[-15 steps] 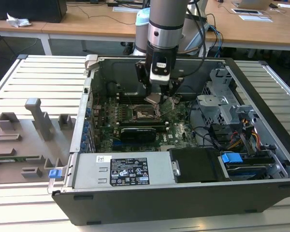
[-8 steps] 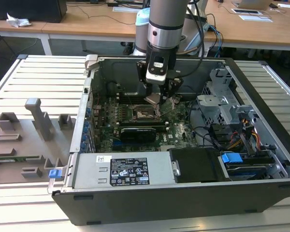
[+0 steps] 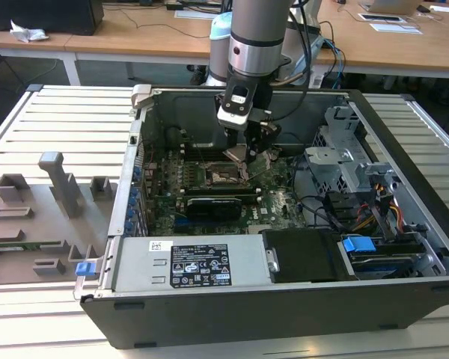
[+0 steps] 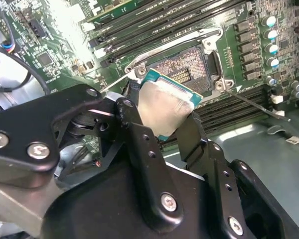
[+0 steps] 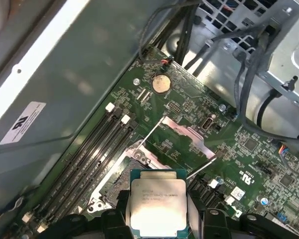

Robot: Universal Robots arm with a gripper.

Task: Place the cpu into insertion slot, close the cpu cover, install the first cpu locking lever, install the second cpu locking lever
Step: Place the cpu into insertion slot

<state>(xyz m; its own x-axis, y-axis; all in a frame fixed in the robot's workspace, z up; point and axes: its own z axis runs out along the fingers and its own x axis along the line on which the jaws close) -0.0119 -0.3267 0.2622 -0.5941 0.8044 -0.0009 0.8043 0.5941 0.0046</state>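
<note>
Gripper clasps one cpu above one insertion slot

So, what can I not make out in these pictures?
Slot: part lies behind the cpu, second wrist view.
Cpu underside: turned away, both wrist views.
Gripper: mostly cut off by the edge, first wrist view.
Slot pins: too small, exterior view.
</note>
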